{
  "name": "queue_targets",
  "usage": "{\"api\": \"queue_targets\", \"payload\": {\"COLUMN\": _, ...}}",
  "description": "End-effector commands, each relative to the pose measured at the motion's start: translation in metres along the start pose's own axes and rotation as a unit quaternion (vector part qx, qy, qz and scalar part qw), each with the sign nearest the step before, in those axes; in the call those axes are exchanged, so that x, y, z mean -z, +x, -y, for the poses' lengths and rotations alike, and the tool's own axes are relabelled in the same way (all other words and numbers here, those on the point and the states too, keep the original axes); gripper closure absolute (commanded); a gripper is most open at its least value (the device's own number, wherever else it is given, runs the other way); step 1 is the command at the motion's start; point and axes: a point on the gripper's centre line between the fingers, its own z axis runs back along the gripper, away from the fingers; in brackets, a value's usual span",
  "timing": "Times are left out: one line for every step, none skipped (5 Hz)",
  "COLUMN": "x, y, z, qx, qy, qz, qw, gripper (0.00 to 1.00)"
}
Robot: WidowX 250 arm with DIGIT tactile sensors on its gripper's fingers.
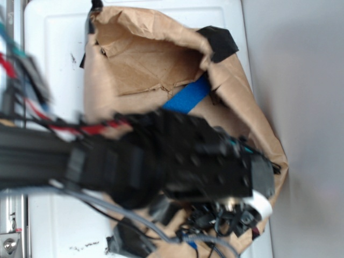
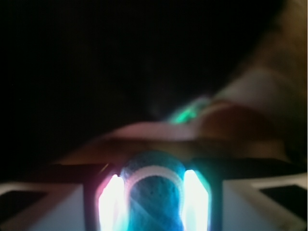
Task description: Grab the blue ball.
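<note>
One thing fills the space between the jaws in the wrist view: the blue ball (image 2: 155,199), teal and fuzzy, sitting squarely between two brightly glowing fingers (image 2: 111,204). Each finger stands hard against a flank of the ball, so the gripper (image 2: 154,204) looks clamped on it, or as good as; glare washes out the contact lines, so I judge this from the fit and cannot see the squeeze itself. Ahead of the jaws the picture is mostly dark, with a pale brownish edge and a small green glint beyond the ball, too blurred to name.

From outside, the ball is hidden. The black arm (image 1: 161,161) reaches across a crumpled brown paper bag (image 1: 161,59) lying on a white surface (image 1: 54,43), its wrist low over the bag's lower right part. A flat bright-blue strip (image 1: 188,97) lies on the paper, well behind the jaws, and is not the target.

By my reading, the grasp itself is in hand, near its end. What follows calls for a firm hold and a straight lift clear of the paper, slow enough that the soft ball does not squirm out.
</note>
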Motion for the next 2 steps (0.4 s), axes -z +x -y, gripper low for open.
{"api": "queue_targets", "payload": {"x": -0.081, "y": -0.013, "z": 0.012, "qx": -0.004, "qy": 0.029, "qz": 0.009, "qw": 1.0, "gripper": 1.0}}
{"api": "queue_targets", "payload": {"x": -0.097, "y": -0.018, "z": 0.025, "qx": -0.028, "qy": 0.041, "qz": -0.076, "qw": 0.996, "gripper": 1.0}}
